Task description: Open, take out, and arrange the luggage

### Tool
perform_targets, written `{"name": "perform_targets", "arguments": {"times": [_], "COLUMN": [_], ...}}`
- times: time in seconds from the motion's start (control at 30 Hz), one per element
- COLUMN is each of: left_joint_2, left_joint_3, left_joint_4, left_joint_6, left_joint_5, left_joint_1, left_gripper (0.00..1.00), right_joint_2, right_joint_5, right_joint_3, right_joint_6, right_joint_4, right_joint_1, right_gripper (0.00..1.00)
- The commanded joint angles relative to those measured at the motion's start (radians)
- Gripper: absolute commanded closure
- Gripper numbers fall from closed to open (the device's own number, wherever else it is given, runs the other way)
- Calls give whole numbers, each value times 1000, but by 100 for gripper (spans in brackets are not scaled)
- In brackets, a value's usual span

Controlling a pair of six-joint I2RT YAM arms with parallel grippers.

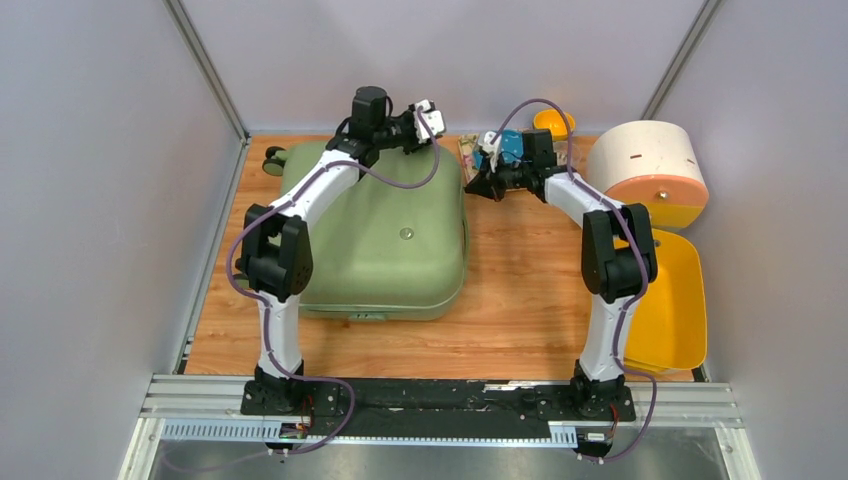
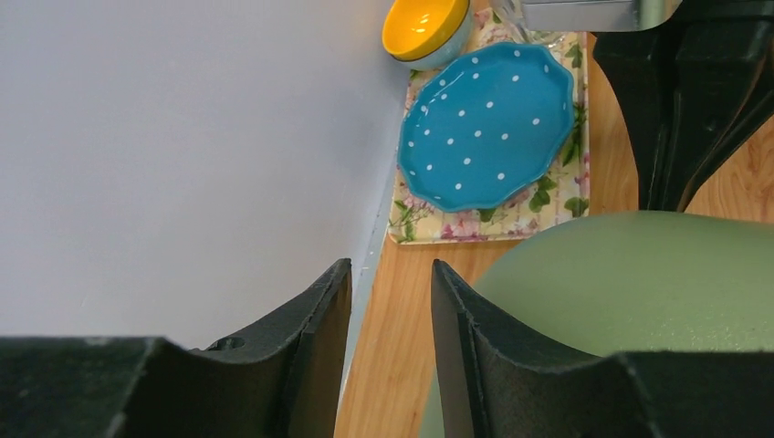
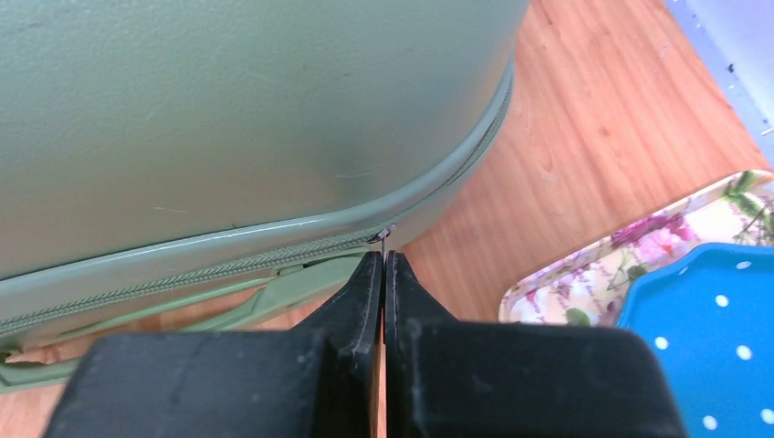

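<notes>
Green luggage (image 1: 385, 240) is laid flat and closed on the table (image 1: 520, 300). The left arm is stretched over it, the left gripper (image 2: 391, 278) slightly parted and empty. The right arm is bent leftward, the right gripper (image 3: 383, 265) pinched on the zip pull (image 3: 384, 238).

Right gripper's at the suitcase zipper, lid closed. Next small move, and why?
Probably drag the right gripper along the zipper track: its fingers look shut on the zipper pull, the luggage lies closed, and the teeth there look zipped. The left gripper hangs open, holding nothing.
</notes>
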Motion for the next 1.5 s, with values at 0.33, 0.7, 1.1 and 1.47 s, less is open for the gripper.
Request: {"name": "perform_targets", "arguments": {"times": [0.33,0.7,1.1,1.47], "left_joint_2": [317,201,133,97], "left_joint_3": [233,22,-49,-122], "left_joint_4": [173,-114,-549,-590], "left_joint_6": [-314,-69,119,128], "left_joint_5": [-679,-287,-58,14], "left_joint_1": [-23,-52,-64,-78], "left_gripper": [44,17,15,14], "right_joint_2": [-62,-93,-229,-15], "right_joint_5": [-29,-12,-11,-67], "right_joint_3": [-100,-118,-237,-30], "right_joint_6": [-18,-35,-44,72], "right_joint_4": [218,163,109,326], "right_joint_1": [-9,-13,-13,-17], "right_gripper": [100,100,100,100]}}
